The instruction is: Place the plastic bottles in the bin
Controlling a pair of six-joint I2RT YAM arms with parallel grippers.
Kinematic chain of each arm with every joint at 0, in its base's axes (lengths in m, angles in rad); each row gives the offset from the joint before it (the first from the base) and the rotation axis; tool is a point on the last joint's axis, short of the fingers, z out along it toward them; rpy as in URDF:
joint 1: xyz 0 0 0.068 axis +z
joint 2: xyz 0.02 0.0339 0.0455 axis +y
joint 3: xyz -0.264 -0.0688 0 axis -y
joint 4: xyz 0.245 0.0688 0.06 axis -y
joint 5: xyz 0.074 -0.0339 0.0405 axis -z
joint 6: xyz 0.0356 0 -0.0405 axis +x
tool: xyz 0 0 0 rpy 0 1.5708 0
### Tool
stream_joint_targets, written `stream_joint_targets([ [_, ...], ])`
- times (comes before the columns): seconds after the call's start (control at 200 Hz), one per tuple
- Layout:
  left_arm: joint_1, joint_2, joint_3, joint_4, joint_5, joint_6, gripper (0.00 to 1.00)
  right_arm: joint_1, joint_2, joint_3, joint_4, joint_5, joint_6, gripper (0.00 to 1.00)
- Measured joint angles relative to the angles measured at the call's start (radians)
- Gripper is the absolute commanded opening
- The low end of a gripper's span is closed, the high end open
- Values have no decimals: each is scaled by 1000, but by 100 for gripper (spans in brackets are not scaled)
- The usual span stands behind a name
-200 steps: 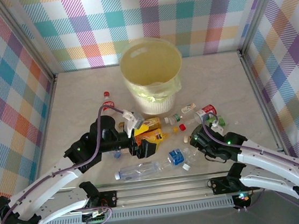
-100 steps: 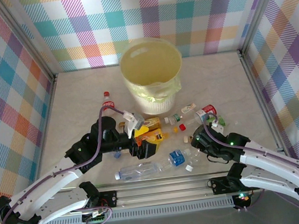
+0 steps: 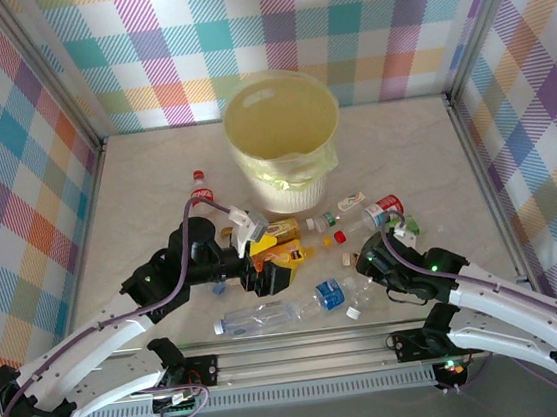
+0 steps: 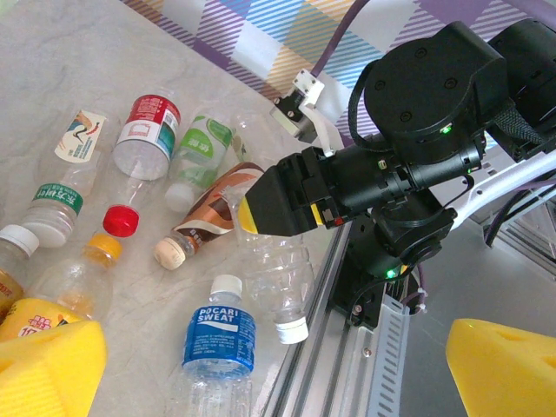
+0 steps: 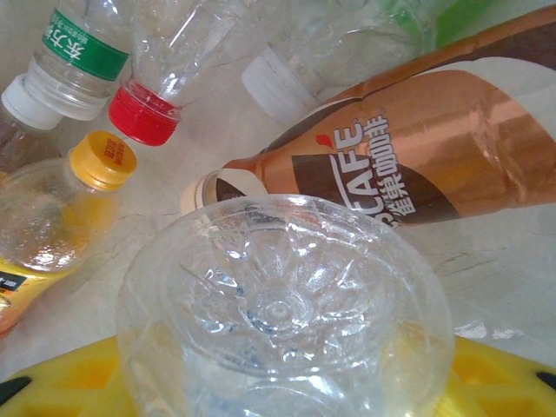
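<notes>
The right gripper (image 3: 366, 263) is clenched on the base end of a clear, unlabelled bottle (image 4: 280, 276). This bottle lies on the table (image 3: 136, 194) at the right, close to the near rail, with its white cap pointing toward the near edge. In the right wrist view its moulded base sits between the yellow pads. Just beside it lies a white-capped bottle (image 4: 217, 340) whose blue label reads "POCARI SWEAT" in white. Also just beside it is a brown bottle (image 5: 408, 165) with a copper label that reads "SCAFÉ" above a row of white Chinese characters; the first letters are hidden. Farther out lie a bottle with a red label (image 4: 146, 130), its white print too small to read, and one with a green label (image 4: 201, 142). Near them is a white-capped bottle with a green band (image 5: 82, 42) carrying white Chinese characters. A red-capped bottle (image 5: 143, 113) and an orange-capped bottle (image 5: 102, 161) lie between them. The left gripper (image 3: 276, 255) hangs released, its yellow fingers (image 4: 48, 369) wide apart, high above an orange-filled bottle (image 3: 281, 231) in front of the bin (image 3: 297, 194). The bin stands upright at the far middle of the table, well apart from the held bottle. A red-capped bottle with a red label (image 3: 199, 188) lies alone to the left of the bin, and its writing cannot be read.
</notes>
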Motion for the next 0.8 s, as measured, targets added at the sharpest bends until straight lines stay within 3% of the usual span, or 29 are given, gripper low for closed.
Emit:
stream_joint_targets([
  [0.345, 0, -23, -1, 0, -26, -2, 100, 1, -45, 25, -32, 24, -78, 56],
  [0.545, 0, -52, -1, 0, -93, -23, 100, 1, -82, 130, -33, 81, -241, 56],
  [0.8, 0, -68, -1, 0, -193, -65, 100, 1, 6, 351, 6, 206, -526, 56],
])
